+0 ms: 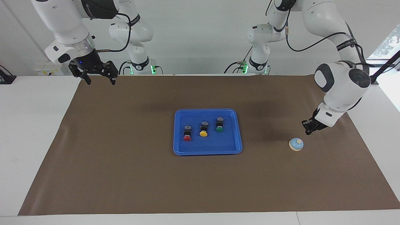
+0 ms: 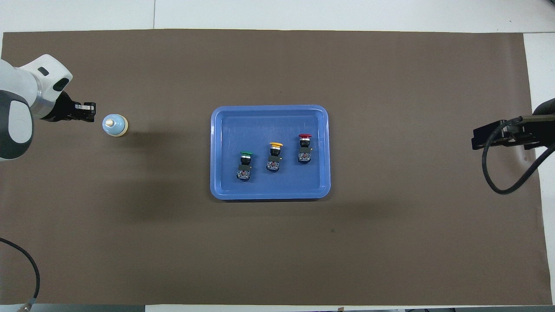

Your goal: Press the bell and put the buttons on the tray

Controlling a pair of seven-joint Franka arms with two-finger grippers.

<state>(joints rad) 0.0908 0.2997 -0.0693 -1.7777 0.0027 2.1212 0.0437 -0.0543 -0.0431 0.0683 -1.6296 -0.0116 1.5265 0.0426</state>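
The blue tray [image 1: 207, 148] lies at the middle of the brown mat. The red button [image 1: 187, 133], yellow button [image 1: 203, 129] and green button [image 1: 219, 125] lie in it in a row, caps pointing away from the robots. They also show in the overhead view: red [image 2: 305, 148], yellow [image 2: 274, 156], green [image 2: 245, 165], on the tray [image 2: 269, 190]. The light blue bell [image 1: 296, 144] [image 2: 115, 125] stands on the mat toward the left arm's end. My left gripper [image 1: 307, 128] [image 2: 88, 112] is shut and empty, low over the mat just beside the bell, not touching it. My right gripper [image 1: 98, 76] [image 2: 494, 138] is open and empty, raised over the mat's edge at the right arm's end, waiting.
The brown mat [image 1: 125, 162] covers most of the white table. A black cable [image 2: 498, 173] hangs from the right arm over the mat's edge.
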